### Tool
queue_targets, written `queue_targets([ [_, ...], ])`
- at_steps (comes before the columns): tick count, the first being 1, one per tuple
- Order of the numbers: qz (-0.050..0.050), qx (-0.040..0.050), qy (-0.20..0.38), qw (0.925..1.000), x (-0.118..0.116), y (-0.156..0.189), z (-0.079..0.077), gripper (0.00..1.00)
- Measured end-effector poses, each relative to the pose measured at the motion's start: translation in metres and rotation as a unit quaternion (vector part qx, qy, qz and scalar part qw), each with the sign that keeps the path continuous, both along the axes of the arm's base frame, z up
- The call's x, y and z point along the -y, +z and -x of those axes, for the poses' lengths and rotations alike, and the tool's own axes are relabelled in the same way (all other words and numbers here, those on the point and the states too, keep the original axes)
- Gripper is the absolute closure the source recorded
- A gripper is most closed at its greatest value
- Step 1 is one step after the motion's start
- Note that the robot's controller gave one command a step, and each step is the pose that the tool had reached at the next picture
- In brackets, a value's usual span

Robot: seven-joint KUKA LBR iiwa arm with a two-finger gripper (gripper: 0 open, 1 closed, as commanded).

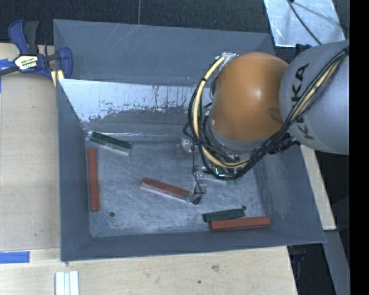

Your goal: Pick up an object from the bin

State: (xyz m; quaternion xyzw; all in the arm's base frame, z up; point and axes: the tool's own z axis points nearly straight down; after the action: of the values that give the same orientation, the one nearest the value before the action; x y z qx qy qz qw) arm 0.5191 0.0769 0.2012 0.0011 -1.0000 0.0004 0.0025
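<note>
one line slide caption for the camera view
Gripper at the right end of a flat reddish-brown stick in the middle of the grey metal bin

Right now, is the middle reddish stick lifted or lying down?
Lying down: reddish stick flat on the bin floor, gripper at its right end.

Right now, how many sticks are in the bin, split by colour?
Red-brown sticks: 3 (left side, middle, front right)
Dark green sticks: 2 (back left, front right)
Total: 5
</note>
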Motion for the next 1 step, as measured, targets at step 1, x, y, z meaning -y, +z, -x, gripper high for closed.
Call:
queue_targets([
  [1, 0.0, -0.0008, 0.02, 0.9998, 0.0099, -0.1295, 0.0197, 0.0],
])
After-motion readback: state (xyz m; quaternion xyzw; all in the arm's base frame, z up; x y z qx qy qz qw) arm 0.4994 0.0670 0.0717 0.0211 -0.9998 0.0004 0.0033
